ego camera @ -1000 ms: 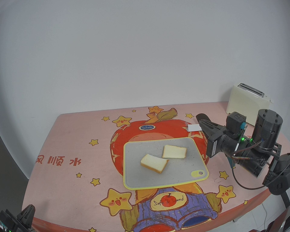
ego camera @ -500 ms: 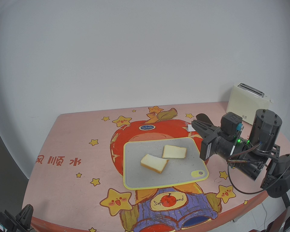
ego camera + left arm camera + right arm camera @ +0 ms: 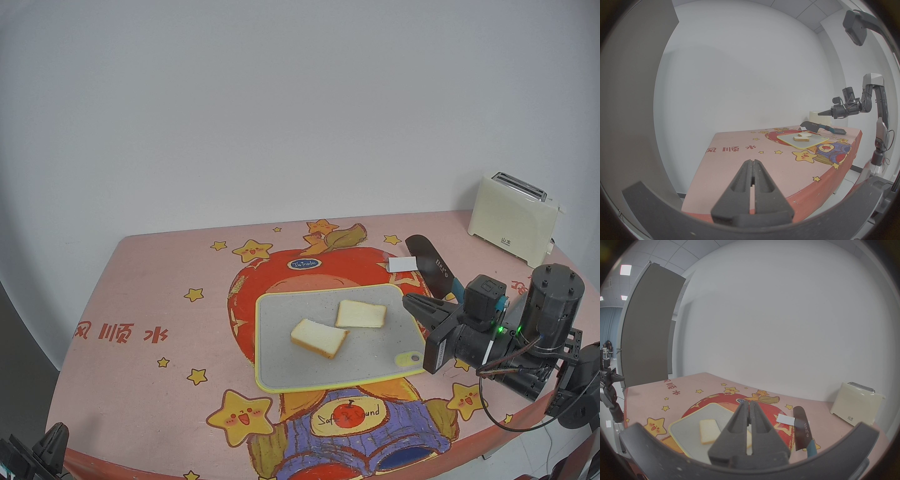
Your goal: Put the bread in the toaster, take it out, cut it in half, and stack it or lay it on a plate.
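Bread halves [image 3: 319, 337] (two) on cutting board [image 3: 375, 359]; left end effector [image 3: 753, 162], right end effector [image 3: 412, 301] pressed together.

A plain white wall [image 3: 281, 94] backs the pink, star-printed table [image 3: 144, 294], with a lit ceiling panel [image 3: 625, 270] overhead.

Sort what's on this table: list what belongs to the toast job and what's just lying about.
Job: front bread piece, back bread piece, cutting board under both, knife, toaster.
Lying about: white paper slip by the knife's blade.
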`<state>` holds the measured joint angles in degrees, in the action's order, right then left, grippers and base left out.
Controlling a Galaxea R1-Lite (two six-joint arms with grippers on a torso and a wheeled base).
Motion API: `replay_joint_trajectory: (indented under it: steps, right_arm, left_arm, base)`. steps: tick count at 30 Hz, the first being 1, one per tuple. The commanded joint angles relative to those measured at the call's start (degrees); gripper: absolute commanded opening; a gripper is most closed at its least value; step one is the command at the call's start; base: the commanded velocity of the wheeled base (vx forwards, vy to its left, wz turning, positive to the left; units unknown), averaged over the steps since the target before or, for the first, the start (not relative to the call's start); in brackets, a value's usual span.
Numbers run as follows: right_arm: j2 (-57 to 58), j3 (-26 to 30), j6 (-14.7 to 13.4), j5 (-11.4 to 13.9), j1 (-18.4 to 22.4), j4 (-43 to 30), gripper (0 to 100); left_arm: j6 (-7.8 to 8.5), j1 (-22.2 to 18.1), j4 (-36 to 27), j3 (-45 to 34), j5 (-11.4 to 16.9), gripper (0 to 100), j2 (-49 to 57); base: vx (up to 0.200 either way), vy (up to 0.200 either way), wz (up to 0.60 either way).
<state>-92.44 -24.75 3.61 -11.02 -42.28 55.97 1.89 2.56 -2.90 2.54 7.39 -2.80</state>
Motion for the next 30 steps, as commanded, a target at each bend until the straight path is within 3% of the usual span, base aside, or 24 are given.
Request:
replay_joint_trajectory:
  steps: [1, 7, 12, 17, 20, 24, 29, 30]
  right_arm:
    - [1.04, -0.21, 0.08, 0.03, -0.26, -0.68, 0]
    - [-0.99, -4.61, -0.62, 0.03, -0.17, -2.97, 0]
    - [-1.95, -7.33, -3.87, 0.91, -1.58, -5.78, 0]
    - [-1.34, -10.15, -4.14, 1.0, -1.93, -7.19, 0]
    - [-1.51, -10.59, -4.31, 2.23, 0.0, -7.28, 0]
    - [-1.51, -9.71, -4.31, 7.33, 3.61, -9.65, 0]
    - [-1.69, -8.83, -3.61, 9.35, 4.4, -11.76, 0]
    - [-1.78, -8.92, -3.61, 10.05, 4.66, -12.2, 100]
  left_arm:
    - [0.04, -0.01, 0.0, 0.01, 0.0, 0, -0.36]
    - [-0.04, -0.01, 0.0, 0.01, 0.0, 0, -0.36]
    - [-0.04, -0.01, 0.0, 0.01, 0.0, 0, -0.36]
    - [-0.04, -0.01, 0.0, 0.01, 0.0, 0, -0.36]
    - [-0.04, -0.01, 0.0, 0.01, 0.0, 0, -0.36]
    - [0.04, -0.01, 0.0, 0.01, 0.0, 0, -0.36]
    - [0.04, -0.01, 0.0, 0.01, 0.0, 0, -0.36]
    - [0.04, -0.01, 0.0, 0.01, 0.0, 0, -0.36]
  base:
    - [0.0, 0.0, 0.0]
    - [0.0, 0.0, 0.0]
    - [0.0, 0.0, 0.0]
    - [0.0, 0.0, 0.0]
    - [0.0, 0.0, 0.0]
    - [0.0, 0.0, 0.0]
    - [0.0, 0.0, 0.0]
    - [0.0, 0.0, 0.0]
